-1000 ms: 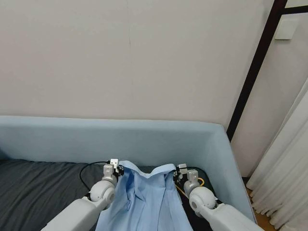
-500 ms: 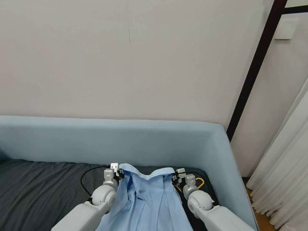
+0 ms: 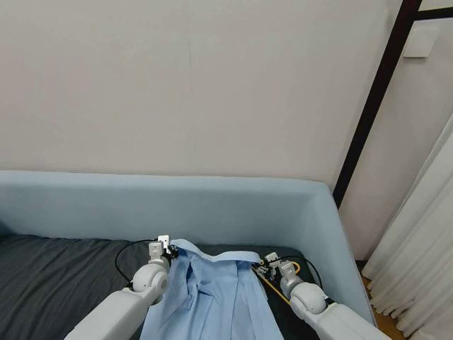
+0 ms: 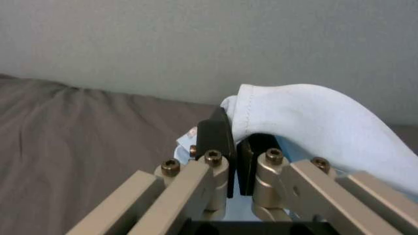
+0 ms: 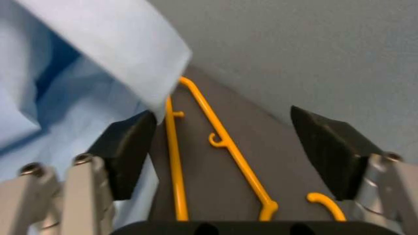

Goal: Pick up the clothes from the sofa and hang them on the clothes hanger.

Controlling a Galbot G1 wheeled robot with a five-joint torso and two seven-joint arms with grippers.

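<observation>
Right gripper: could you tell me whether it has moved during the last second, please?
Yes; the right gripper has shifted right, toward the sofa arm, and slightly lower.

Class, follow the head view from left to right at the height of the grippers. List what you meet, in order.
First the dark grey seat cushion → left gripper, shut on the shirt → light blue shirt → right gripper, open → pale blue sofa side wall → white curtain.
</observation>
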